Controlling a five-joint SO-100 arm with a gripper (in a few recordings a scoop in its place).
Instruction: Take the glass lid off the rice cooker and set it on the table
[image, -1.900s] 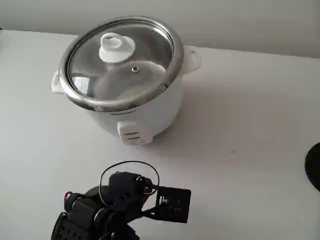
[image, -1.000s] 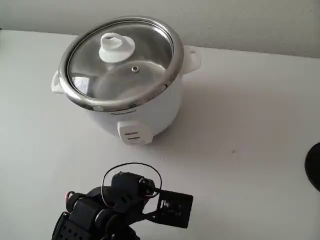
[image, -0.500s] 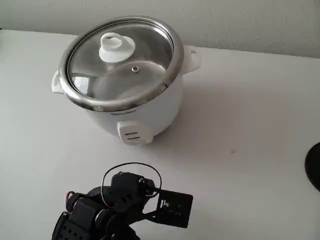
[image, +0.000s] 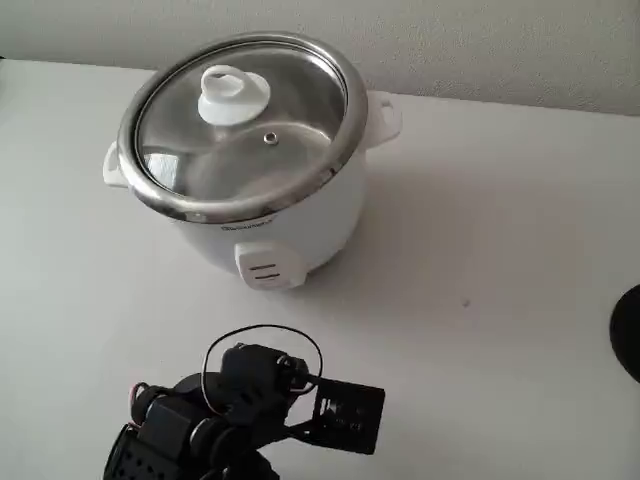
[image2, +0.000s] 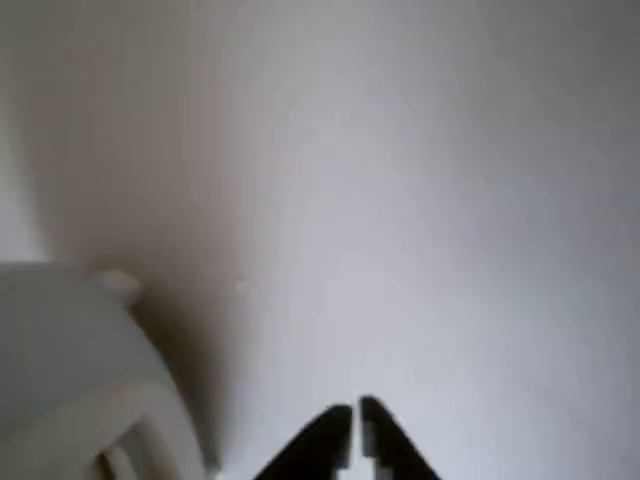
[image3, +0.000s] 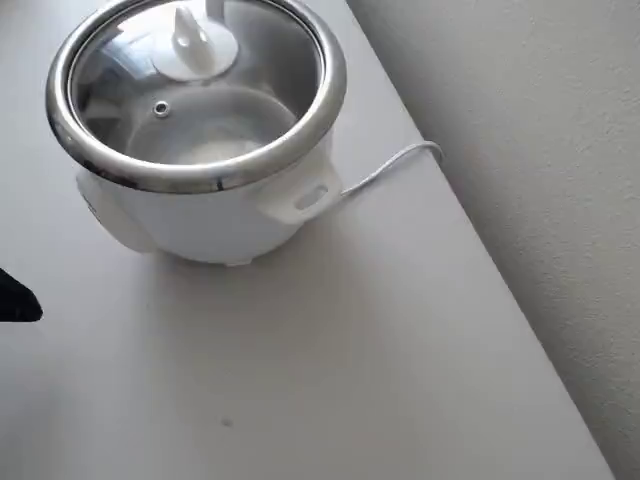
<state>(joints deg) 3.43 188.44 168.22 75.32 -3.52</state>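
My gripper (image2: 352, 425) is pinched shut, holding nothing; the lid (image: 240, 125) sits on the cooker (image: 285, 225); glass could slip off its smooth knob (image: 233, 93).

Bare test bench, white table (image: 520, 250), textured wall (image3: 520, 150), rice cooker (image: 290, 215)

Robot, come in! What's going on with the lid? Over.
Gripper shut, empty, short of the rice cooker. Glass lid seated on it. Nothing between.
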